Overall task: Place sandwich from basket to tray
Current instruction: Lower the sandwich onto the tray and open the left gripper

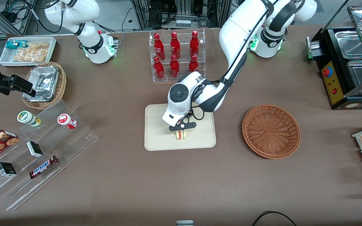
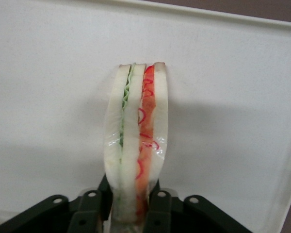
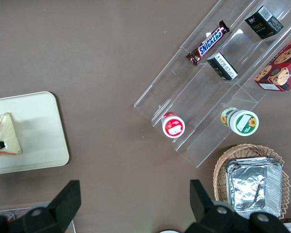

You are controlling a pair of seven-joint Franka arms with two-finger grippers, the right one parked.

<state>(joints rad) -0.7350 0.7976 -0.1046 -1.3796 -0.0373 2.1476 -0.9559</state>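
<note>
Gripper (image 1: 182,126) fingers (image 2: 157,206) are clamped on the sandwich (image 2: 136,141), which stands on edge on the tray (image 1: 159,138), near the tray's middle. Bare tray surrounds the sandwich on all sides. Farther from the camera than the tray stands a rack of red bottles (image 1: 176,55). Beside the tray, toward the working arm's end of the surface (image 1: 181,182), sits the basket (image 1: 271,131), well apart.

White arm (image 1: 240,34), dark joints, black tool (image 1: 182,126).
</note>
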